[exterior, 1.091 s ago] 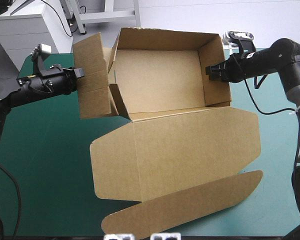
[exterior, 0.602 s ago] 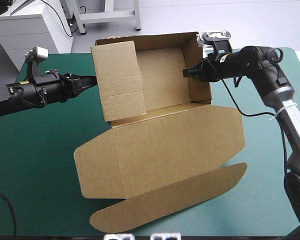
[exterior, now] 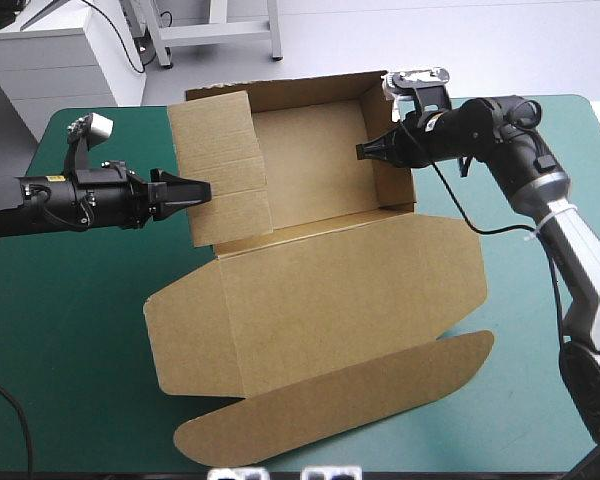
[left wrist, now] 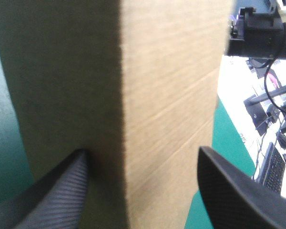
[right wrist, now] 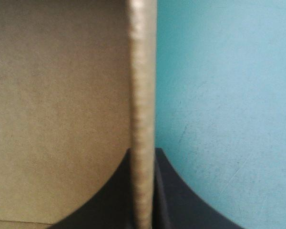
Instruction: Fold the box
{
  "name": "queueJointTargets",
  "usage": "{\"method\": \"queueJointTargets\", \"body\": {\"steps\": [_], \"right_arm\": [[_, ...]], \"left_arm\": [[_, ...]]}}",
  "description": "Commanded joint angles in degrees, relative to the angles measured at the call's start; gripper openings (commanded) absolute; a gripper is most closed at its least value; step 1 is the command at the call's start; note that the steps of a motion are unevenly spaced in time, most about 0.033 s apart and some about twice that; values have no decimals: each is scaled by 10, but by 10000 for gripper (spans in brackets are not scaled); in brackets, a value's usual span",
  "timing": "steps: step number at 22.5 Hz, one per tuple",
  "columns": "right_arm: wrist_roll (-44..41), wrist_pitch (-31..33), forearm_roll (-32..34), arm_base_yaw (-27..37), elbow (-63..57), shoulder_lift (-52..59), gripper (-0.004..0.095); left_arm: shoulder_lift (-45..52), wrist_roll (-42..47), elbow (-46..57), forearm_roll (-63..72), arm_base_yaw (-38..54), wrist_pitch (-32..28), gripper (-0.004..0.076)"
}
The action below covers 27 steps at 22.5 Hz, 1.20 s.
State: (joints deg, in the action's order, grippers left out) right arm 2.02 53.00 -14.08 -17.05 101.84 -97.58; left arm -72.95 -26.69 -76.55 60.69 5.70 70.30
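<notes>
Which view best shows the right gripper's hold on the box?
Right wrist view: the right gripper is shut on the box wall's edge, seen close. High view shows that small, from above; left wrist view does not show it.

The teal-green table [exterior: 70,350] carries the brown box [exterior: 320,290] — its lid lying flat.

box [exterior: 320,300]: plain brown board all over, no print; faint fine parallel ribbing in the grain, darker brown on the shaded wall faces. table cover [exterior: 70,330]: uniform teal-green, unpatterned. left gripper [exterior: 204,187] and right gripper [exterior: 361,152]: black. the left gripper's fingers [left wrist: 57,191] are plain black. right arm [exterior: 500,125]: black, then grey lower down.
</notes>
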Motion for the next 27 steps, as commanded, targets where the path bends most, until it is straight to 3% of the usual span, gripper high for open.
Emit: {"method": "queueJointTargets", "body": {"steps": [1,7,14,20,23,24,27], "right_arm": [[-9,-38,-16,-20,17,20,-13],[-20,-62,-13,-53,17,14,-11],[-55,-79,9,-85,17,14,-10],[-68,-80,4,-111,17,14,-6],[-73,-75,-2,-113,17,14,-6],[-70,-66,1,-113,17,14,-6],[-70,-54,21,-113,17,14,-6]], "left_arm": [[15,13,-15,18,-3,-6,567],[15,91,-15,-62,-3,-51,488],[15,132,-15,-133,-9,-96,482],[-16,194,-15,-316,-97,-184,470],[-49,217,-15,-380,-120,-161,413],[-55,257,-15,-383,-122,-168,365],[-61,267,-15,-394,-122,-192,242]]}}
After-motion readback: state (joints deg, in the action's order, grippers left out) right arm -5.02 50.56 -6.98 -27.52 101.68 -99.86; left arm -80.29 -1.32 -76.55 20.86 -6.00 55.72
